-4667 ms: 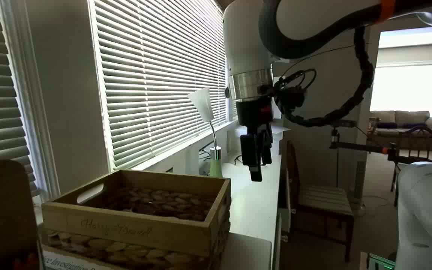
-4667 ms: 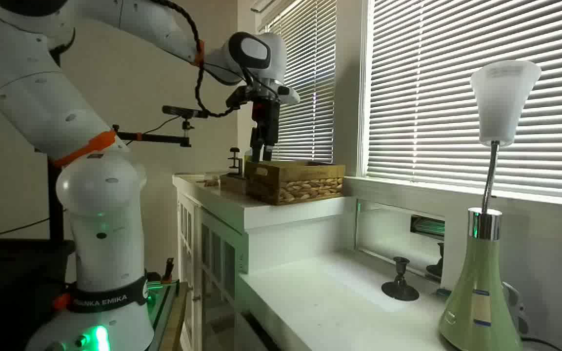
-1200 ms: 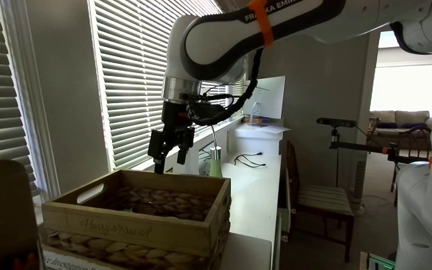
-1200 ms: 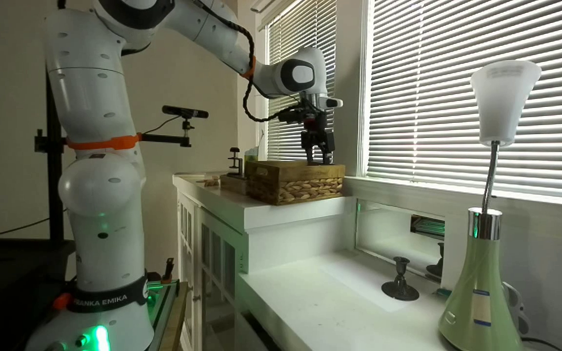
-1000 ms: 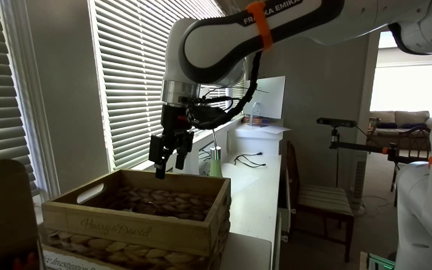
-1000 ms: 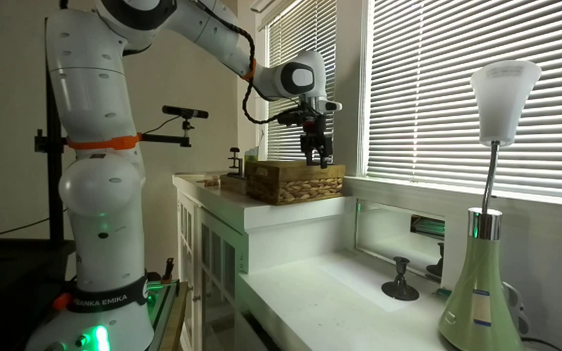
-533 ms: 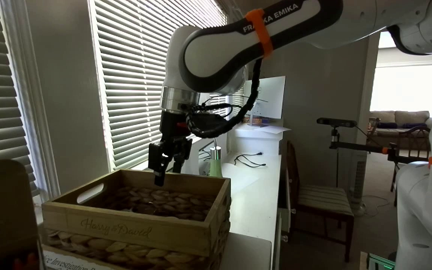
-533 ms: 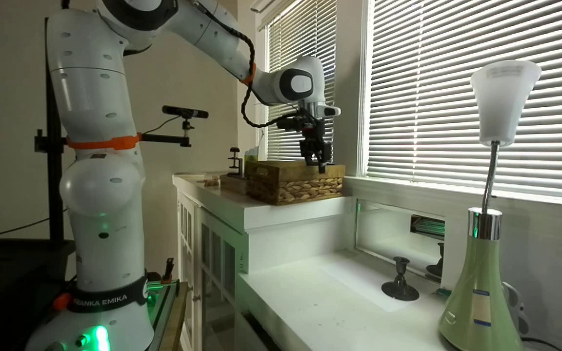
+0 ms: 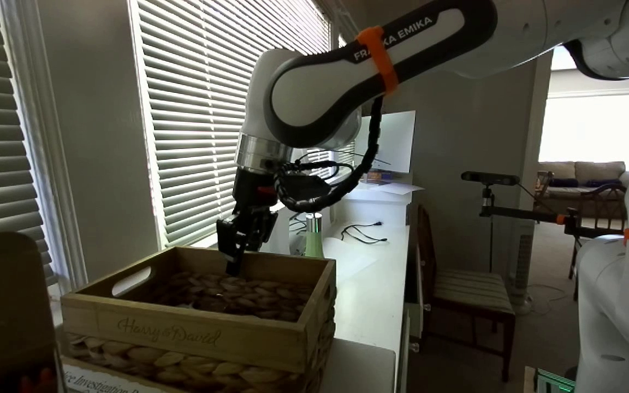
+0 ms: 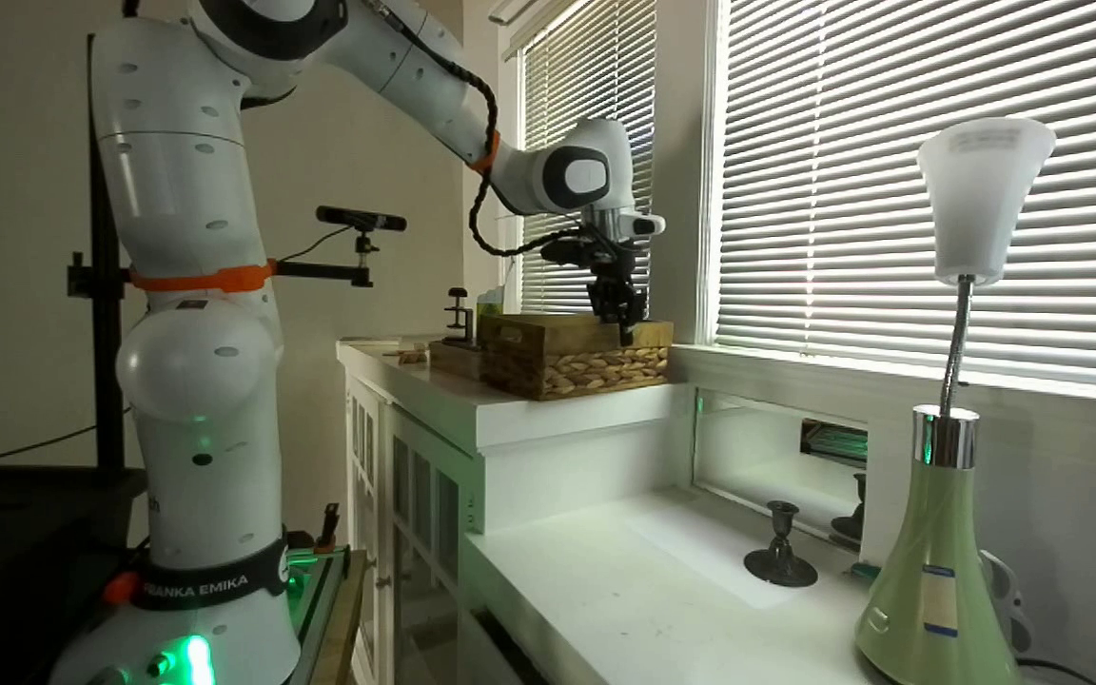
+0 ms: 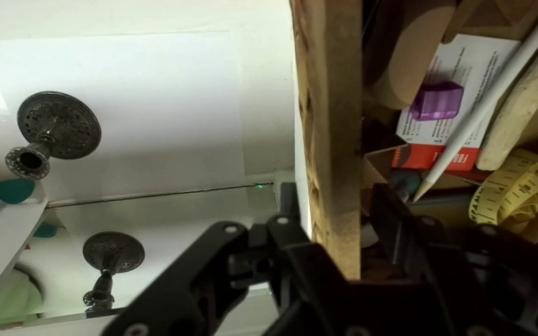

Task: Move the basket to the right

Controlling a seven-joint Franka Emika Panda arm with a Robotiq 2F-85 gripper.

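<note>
The basket [image 10: 605,369] sits on the raised white cabinet top, its woven side and pale wooden rim showing in both exterior views. In the wrist view its rim [image 11: 336,112] runs top to bottom between the two fingers of my gripper [image 11: 335,190]. One finger stands outside the wall, the other inside the basket, and gaps show between rim and fingers. The jaws are partly drawn together but still open. In an exterior view the gripper [image 9: 242,260] points down at the basket's far wall, with one fingertip inside; the wall hides the other tip.
The basket holds a white pencil-like stick [image 11: 493,98], a yellow tape measure [image 11: 507,196] and a purple block [image 11: 439,101]. Below the step, a dark candle holder [image 10: 780,557] and a green lamp [image 10: 933,542] stand on the lower counter [image 10: 596,618]. A clamp [image 10: 459,319] is behind the basket.
Over the last second my gripper has come down around the basket's wall, and its fingers have drawn closer together. Earlier it swung over toward the window side. The basket has stayed where it was.
</note>
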